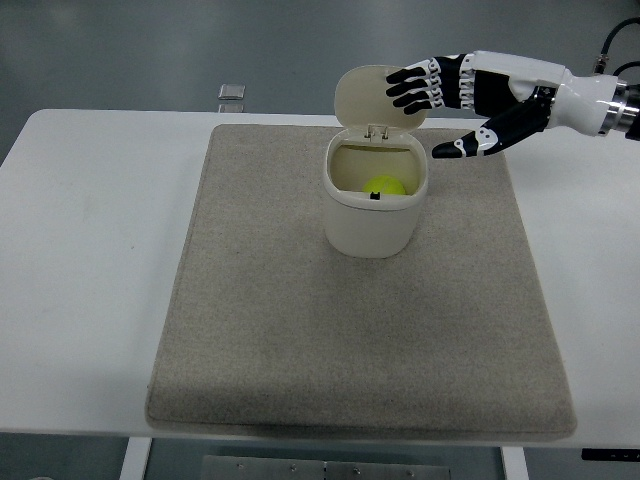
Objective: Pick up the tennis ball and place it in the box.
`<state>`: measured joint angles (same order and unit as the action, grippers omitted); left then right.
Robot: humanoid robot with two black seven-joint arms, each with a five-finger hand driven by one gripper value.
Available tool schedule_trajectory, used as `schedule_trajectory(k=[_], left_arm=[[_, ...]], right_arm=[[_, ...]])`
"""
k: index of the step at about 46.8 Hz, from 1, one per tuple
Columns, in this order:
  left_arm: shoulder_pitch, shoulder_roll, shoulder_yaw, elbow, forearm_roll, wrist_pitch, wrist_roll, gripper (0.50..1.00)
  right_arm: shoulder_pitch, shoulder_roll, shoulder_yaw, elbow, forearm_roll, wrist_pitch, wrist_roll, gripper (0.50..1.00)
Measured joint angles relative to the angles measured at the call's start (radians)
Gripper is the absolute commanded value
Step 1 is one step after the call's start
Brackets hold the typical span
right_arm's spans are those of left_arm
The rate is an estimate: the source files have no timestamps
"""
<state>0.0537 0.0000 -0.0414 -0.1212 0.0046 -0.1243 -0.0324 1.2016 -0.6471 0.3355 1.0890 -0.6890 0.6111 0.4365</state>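
A white table (90, 250) carries a grey-beige mat (300, 330) that covers most of its middle. Toward the far side of the mat stands a cream-coloured box (370, 220), a rounded tub with a hinged lid (372, 96) that stands upright behind the opening, tilted slightly back. The yellow-green tennis ball (384, 186) lies inside the box, low against the near right part of the interior, with only its upper part showing above the rim. Nothing touches the ball. The right hand (465, 100) reaches in from the right edge of the head view and hangs above and to the right of the box, clear of its rim. Its four fingers (410, 88) are spread and stretched out to the left, their black tips overlapping the right edge of the lid in the picture; whether they touch the lid cannot be told. The thumb (480, 140) points down and to the left, apart from the fingers, its tip near the upper right corner of the box but not on it. The hand holds nothing. The white forearm runs back to a metal wrist joint at the right edge. A small grey rectangular object (231, 92) sits just past the table's far edge, beyond the far left corner of the mat, well apart from the box.
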Motion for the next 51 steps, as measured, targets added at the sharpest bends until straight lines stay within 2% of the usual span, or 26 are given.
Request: schedule_trajectory(k=[18,29,35,43,51], left_arm=[[0.0,0.0,0.0,0.0,0.0,0.0,0.0,0.996],[0.0,0.0,0.0,0.0,0.0,0.0,0.0,0.996],[0.0,0.0,0.0,0.0,0.0,0.0,0.0,0.996],[0.0,0.0,0.0,0.0,0.0,0.0,0.0,0.996],[0.0,0.0,0.0,0.0,0.0,0.0,0.0,0.996]], right_arm=[[-0.069,0.0,0.06,-0.11,0.271,-0.007,0.0,0.901],[-0.153,0.063,0.058,-0.189,0.366,-0.056,-0.007,0.901],[-0.188,0.096,0.058,-0.226,0.418,-0.095,-0.074,0.901],[-0.209,0.104,0.056,-0.252,0.555,-0.147,-0.233,0.901],[-0.212,0.105,0.057,-0.28,0.592,-0.205,-0.281,0.901]])
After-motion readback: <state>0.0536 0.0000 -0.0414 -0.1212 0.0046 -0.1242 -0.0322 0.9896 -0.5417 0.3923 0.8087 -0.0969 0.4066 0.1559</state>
